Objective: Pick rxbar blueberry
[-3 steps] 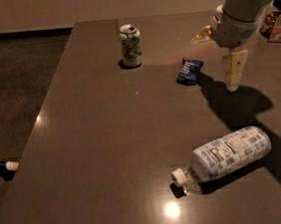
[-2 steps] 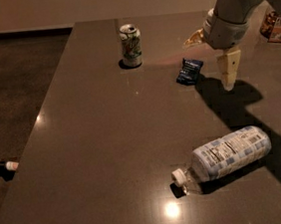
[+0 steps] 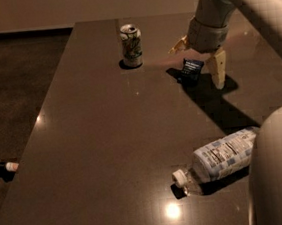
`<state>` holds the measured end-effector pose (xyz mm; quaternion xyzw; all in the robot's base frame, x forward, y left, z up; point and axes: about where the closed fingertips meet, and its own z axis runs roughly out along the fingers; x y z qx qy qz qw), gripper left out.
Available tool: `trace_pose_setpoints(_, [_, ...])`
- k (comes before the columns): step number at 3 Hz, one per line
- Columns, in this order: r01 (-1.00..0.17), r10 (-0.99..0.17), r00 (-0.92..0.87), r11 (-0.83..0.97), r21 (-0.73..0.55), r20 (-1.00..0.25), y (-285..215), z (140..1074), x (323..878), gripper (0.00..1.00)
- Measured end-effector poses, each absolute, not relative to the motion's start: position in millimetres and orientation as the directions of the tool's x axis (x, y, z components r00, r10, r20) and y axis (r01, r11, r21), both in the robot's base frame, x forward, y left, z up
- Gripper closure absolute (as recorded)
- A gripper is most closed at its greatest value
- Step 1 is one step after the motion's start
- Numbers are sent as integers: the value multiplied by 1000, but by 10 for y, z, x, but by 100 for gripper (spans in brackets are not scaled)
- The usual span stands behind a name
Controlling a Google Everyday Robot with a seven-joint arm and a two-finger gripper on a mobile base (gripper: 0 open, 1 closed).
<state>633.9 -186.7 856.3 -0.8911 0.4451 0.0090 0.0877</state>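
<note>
The rxbar blueberry [image 3: 192, 70], a small dark-blue wrapper with white text, lies on the dark table [image 3: 108, 138] towards the back right. My gripper [image 3: 199, 64] hangs over it from the upper right. It is open: one pale finger [image 3: 180, 44] is behind and to the left of the bar, the other finger [image 3: 218, 69] is just to its right. The bar sits between them. Neither finger touches it.
A green-and-white soda can [image 3: 131, 45] stands upright at the back, left of the bar. A clear plastic bottle [image 3: 221, 158] lies on its side near the front right. My arm's rounded body [image 3: 280, 170] fills the lower right corner. A small capped object [image 3: 8, 167] lies on the floor at the left.
My gripper has moved left across the table, from right of the bar to straddling it. The bar, can and bottle have not moved.
</note>
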Motion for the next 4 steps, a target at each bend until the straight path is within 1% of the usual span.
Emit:
trace_pose_setpoints(2, [-760, -758, 649, -643, -96, -59, -1869, 8372, 6502, 0])
trace_pose_setpoints(3, [-755, -755, 655, -652, -65, -36, -1922, 8315, 6564, 12])
trace_pose_setpoints(4, [-756, -756, 654, -653, -46, -15, -1967, 8293, 6626, 35])
